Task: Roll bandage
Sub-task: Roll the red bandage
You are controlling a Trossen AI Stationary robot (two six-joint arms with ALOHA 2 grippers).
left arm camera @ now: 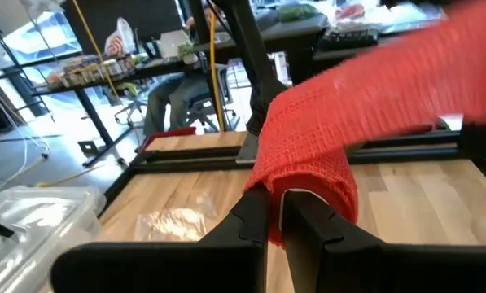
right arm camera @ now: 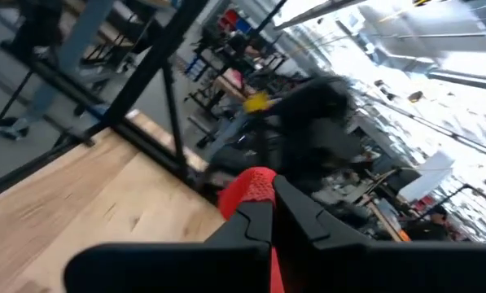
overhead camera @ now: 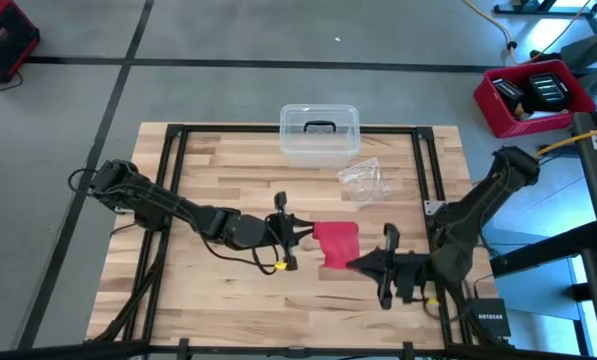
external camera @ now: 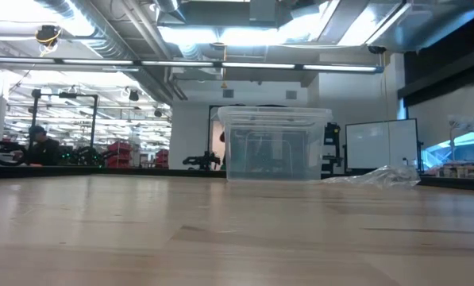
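Observation:
The bandage (overhead camera: 338, 240), a bright red strip of soft cloth, hangs between my two grippers over the middle of the wooden table (overhead camera: 228, 300). My left gripper (overhead camera: 303, 232) is shut on its left end. My right gripper (overhead camera: 356, 264) is shut on its near right end. In the left wrist view the bandage (left arm camera: 308, 155) is wound in a roll at the fingertips and runs off as a wide band. The right wrist view shows only a small red bulge of the bandage (right arm camera: 247, 189) ahead of the fingers. Neither the grippers nor the bandage show in the low view. My left gripper pinches the rolled-up part at the bandage's left end (left arm camera: 269, 195) between its two fingers. The fingers reach in about level from the table's left. The cloth arches over the fingertips and leads away toward the other gripper, clear of the table. My right gripper pinches the bandage's near right end (right arm camera: 251, 195) between its two fingers, reaching in about level from the table's right. The red cloth bulges out just past the fingertips. How many layers it has does not show.
A clear plastic box (overhead camera: 319, 133) with a dark handle stands at the table's far edge, also in the low view (external camera: 274, 147). A crinkled clear wrapper (overhead camera: 363, 180) lies near it to the right. A black frame (overhead camera: 173, 190) runs around the tabletop.

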